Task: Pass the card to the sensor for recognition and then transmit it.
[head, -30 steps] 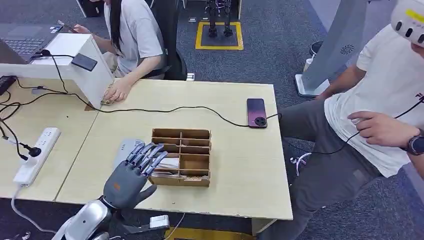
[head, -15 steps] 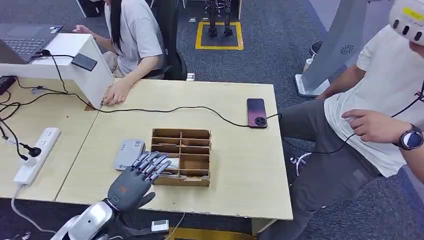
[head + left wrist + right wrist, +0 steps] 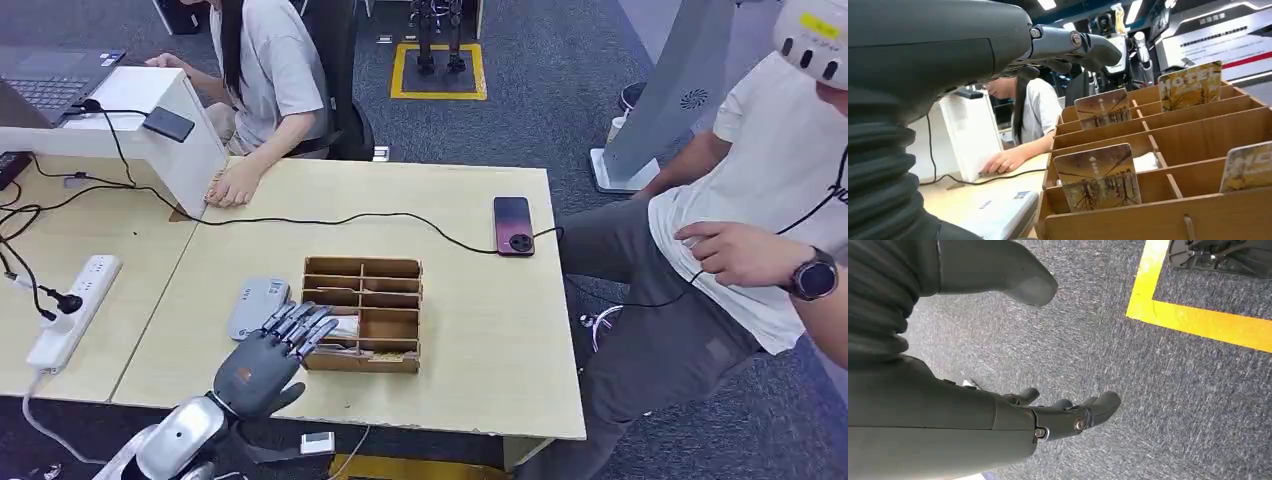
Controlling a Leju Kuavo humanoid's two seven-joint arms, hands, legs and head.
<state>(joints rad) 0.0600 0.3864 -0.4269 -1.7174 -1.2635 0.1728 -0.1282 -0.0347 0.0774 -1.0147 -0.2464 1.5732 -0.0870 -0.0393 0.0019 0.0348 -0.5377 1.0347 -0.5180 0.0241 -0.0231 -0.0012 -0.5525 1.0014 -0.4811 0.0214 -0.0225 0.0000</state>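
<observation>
A wooden divided card box point(image 3: 361, 362) stands near the table's front edge. Several picture cards stand upright in its slots, two in the nearest row point(image 3: 1097, 176), two further back point(image 3: 1103, 107). The grey card sensor point(image 3: 257, 304) lies flat just left of the box, also seen low beside the box wall as a pale slab point(image 3: 998, 214). My left hand point(image 3: 261, 366) hovers at the box's front left corner, empty, its fingers point(image 3: 301, 326) stretched out over the nearest slots. My right hand point(image 3: 998, 415) hangs over the carpet, fingers apart, holding nothing.
A phone point(image 3: 512, 225) on a black cable lies at the table's far right. A power strip point(image 3: 73, 311) sits at the left. A seated person rests a hand point(image 3: 233, 184) by a white stand point(image 3: 150, 120). Another person point(image 3: 760, 200) sits close on the right.
My left hand has moved down, uncovering the grey sensor. The right-hand person's arm has shifted a little.
</observation>
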